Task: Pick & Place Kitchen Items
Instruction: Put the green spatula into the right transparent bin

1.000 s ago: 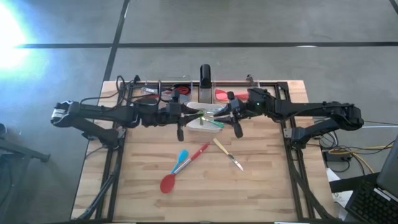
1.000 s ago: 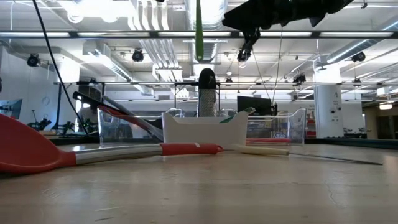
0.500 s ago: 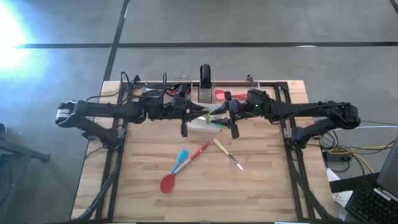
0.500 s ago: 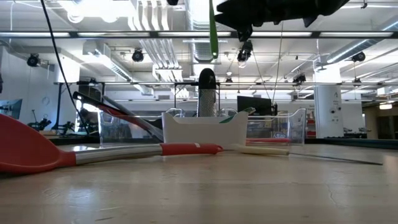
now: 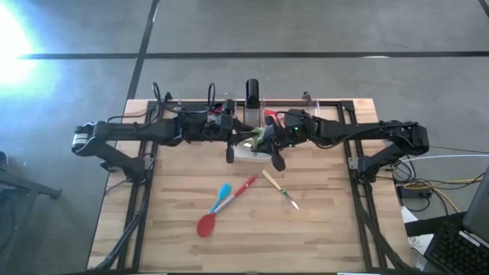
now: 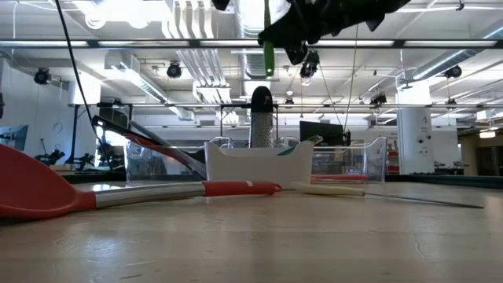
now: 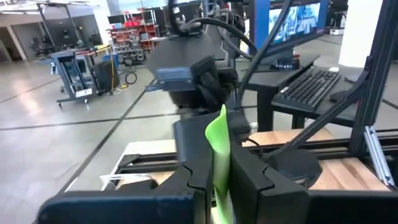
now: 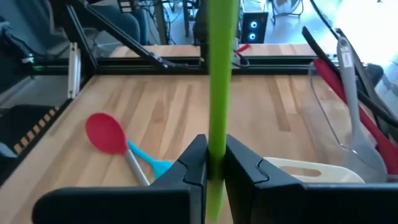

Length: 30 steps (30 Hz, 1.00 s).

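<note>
1. The left claw (image 5: pixel 230 145) reaches in from the left above the back middle of the wooden plank worktop (image 5: pixel 176 229). Its fingers are closed on a slim green silicone spoon (image 7: pixel 219 155).
2. The green spoon hangs in the air above the white square dish (image 5: pixel 248 155). In the low view its long axis runs almost straight up and down. The left wrist view shows its flat green end rising past the fingers.
3. The right claw (image 5: pixel 273 150) comes in from the right, just beside the left one. Its fingers are clamped on the same spoon's smooth green handle (image 8: pixel 219 93).
4. On the open worktop lies a red spoon (image 5: pixel 208 224) with a round bowl, its handle running diagonally toward the back right.
5. A blue silicone spoon (image 5: pixel 222 195) lies against it, slanted the same way.
6. Further right lies a small knife (image 5: pixel 280 189) with a pale handle, its metal blade pointing front right.
</note>
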Motion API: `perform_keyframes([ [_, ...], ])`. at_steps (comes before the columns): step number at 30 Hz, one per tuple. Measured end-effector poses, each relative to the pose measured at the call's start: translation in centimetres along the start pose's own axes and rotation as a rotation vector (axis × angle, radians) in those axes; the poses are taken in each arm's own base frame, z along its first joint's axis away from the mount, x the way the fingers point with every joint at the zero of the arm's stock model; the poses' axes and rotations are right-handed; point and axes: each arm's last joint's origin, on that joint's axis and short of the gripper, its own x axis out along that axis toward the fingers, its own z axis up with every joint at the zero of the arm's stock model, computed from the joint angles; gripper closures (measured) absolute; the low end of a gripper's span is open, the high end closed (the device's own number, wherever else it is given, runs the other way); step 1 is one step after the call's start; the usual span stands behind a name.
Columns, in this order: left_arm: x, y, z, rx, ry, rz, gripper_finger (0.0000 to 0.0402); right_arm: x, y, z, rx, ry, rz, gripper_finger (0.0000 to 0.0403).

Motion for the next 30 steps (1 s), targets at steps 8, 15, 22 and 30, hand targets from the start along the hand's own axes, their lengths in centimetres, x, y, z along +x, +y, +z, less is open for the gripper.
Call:
perform_keyframes([
  [8,-0.6,0.1,-0.2,-0.037,0.042,0.047,0.0303,-1.8,0.3,2.1,-0.055,0.137,-0.104,0.0384],
  [15,-0.9,0.1,-2.2,-0.025,0.255,0.105,0.0282,-5.4,-0.1,4.7,-0.120,0.405,-0.385,0.0384],
  [22,-2.0,0.1,-4.3,-0.050,0.506,0.193,0.0290,-8.9,-3.1,4.9,-0.084,0.652,-0.630,0.0384],
  [30,-2.6,0.1,-5.6,-0.039,0.570,0.264,0.0310,-11.6,-9.2,1.8,0.097,0.814,-0.693,0.0384],
])
